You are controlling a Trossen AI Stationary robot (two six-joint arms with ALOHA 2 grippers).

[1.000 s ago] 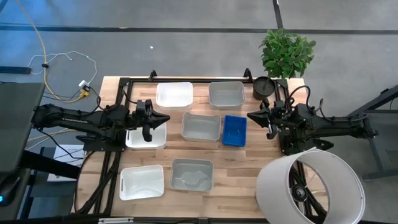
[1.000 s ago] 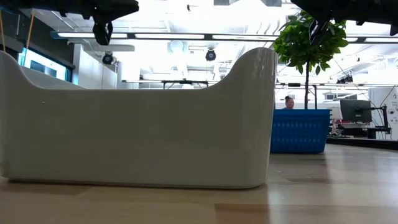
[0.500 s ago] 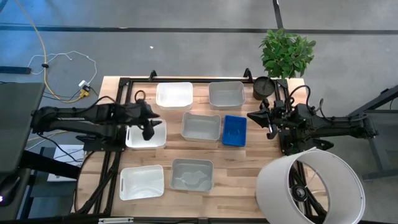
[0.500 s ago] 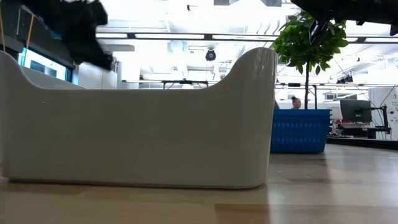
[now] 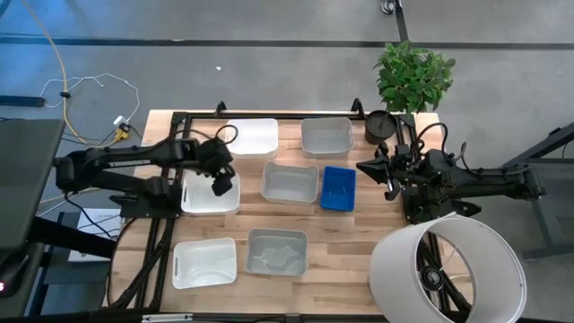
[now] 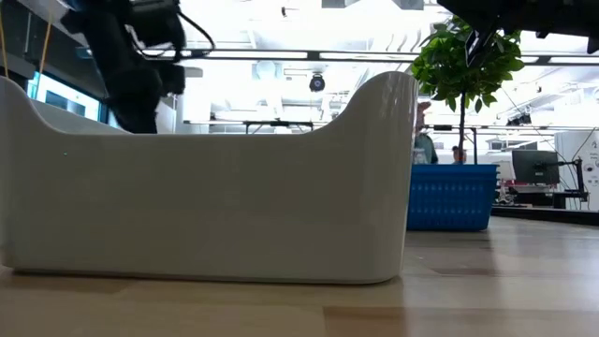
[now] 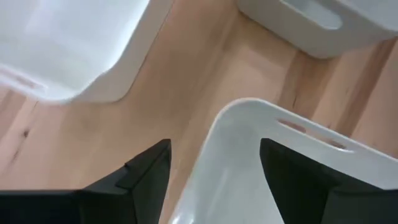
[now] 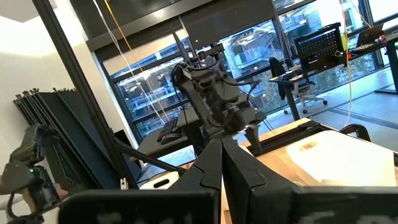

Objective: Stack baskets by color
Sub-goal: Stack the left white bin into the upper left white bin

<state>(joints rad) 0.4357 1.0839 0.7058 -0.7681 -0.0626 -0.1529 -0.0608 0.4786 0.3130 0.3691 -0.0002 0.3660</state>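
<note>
Left gripper (image 7: 214,168) was seen spread, astride the rim of a white basket (image 5: 199,199) near the table's left edge. Light, stiff, slick plastic, judged best pinched at the wall. Right gripper (image 5: 387,178) stayed out, clenched empty.

Glossy smooth plastic white basket (image 7: 292,155) on pale matt wood-grain table (image 7: 205,68) (blue basket (image 6: 450,197) finely ribbed).
</note>
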